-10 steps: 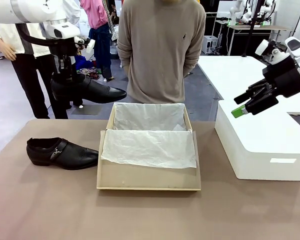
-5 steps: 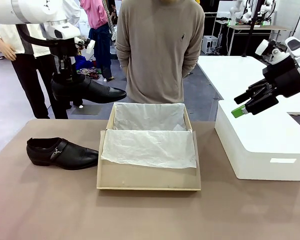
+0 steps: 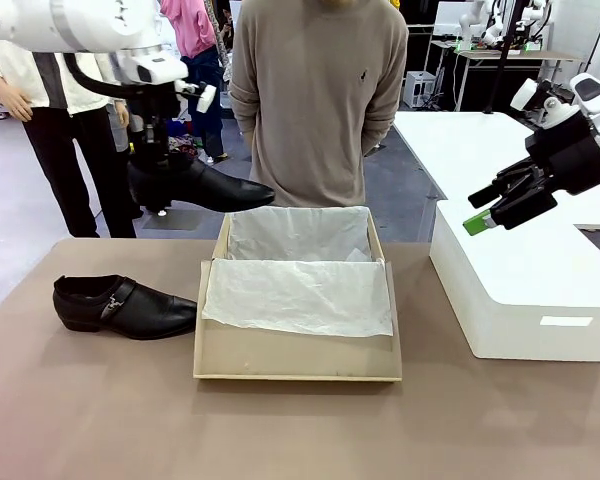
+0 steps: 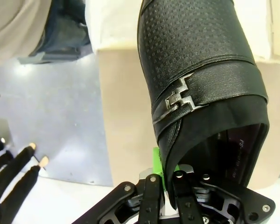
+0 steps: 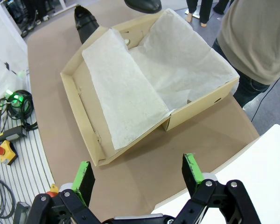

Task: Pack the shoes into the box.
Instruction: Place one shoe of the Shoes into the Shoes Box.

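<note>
Left pincer (image 3: 150,165) (image 4: 168,173): clamped together on the heel rim of a glossy black leather dress shoe (image 3: 205,188) (image 4: 200,70), held in the air.
Held shoe: roughly level, pointed toe toward the robot's right, near the far left corner of the tan cardboard shoebox (image 3: 295,365) (image 5: 196,109); its metal buckle (image 4: 177,95) shows on the side strap.
Second black dress shoe (image 3: 120,305) (image 5: 86,23): lying on the brown tabletop (image 3: 100,400), just left of the shoebox, toe toward it.
Shoebox: open, lid flap folded down toward the robot, lined with white tissue paper (image 3: 300,295); no shoe inside.
Right pincer (image 3: 490,210) (image 5: 137,172): fingers wide apart, gripping nothing, raised above the white rounded plastic box (image 3: 520,290).
Person (image 3: 320,100): standing behind the shoebox at the far side.
</note>
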Robot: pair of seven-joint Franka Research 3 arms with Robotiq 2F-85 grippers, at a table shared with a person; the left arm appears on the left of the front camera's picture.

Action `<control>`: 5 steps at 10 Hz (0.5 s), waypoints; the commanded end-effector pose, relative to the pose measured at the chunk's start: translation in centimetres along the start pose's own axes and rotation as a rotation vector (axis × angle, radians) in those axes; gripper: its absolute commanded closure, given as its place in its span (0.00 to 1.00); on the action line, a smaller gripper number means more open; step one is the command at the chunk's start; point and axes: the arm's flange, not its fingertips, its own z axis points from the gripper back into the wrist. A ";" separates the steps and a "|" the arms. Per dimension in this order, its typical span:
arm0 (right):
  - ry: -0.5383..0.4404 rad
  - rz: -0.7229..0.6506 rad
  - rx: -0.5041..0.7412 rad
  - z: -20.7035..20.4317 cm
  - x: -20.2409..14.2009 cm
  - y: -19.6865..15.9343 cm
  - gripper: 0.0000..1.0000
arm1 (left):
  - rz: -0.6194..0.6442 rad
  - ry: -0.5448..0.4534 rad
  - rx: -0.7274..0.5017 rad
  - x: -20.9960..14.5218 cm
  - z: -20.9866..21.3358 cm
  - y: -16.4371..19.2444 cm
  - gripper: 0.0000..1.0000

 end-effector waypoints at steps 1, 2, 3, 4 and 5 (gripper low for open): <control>-0.037 0.023 0.011 -0.2 0.1 -0.3 0.00 | 0.016 0.009 0.021 2.6 0.3 1.1 1.00; -0.037 0.023 0.011 -0.2 0.1 -0.3 0.00 | 0.022 -0.005 0.011 4.0 -0.1 1.2 1.00; -0.037 0.023 0.011 -0.2 0.1 -0.3 0.00 | 0.027 -0.016 0.008 5.7 -0.6 1.1 1.00; -0.037 0.023 0.011 -0.2 0.1 -0.3 0.00 | 0.046 -0.009 0.016 7.0 -1.1 1.0 1.00; -0.037 0.023 0.011 -0.2 0.1 -0.3 0.00 | 0.070 -0.013 0.025 8.1 -1.5 0.9 1.00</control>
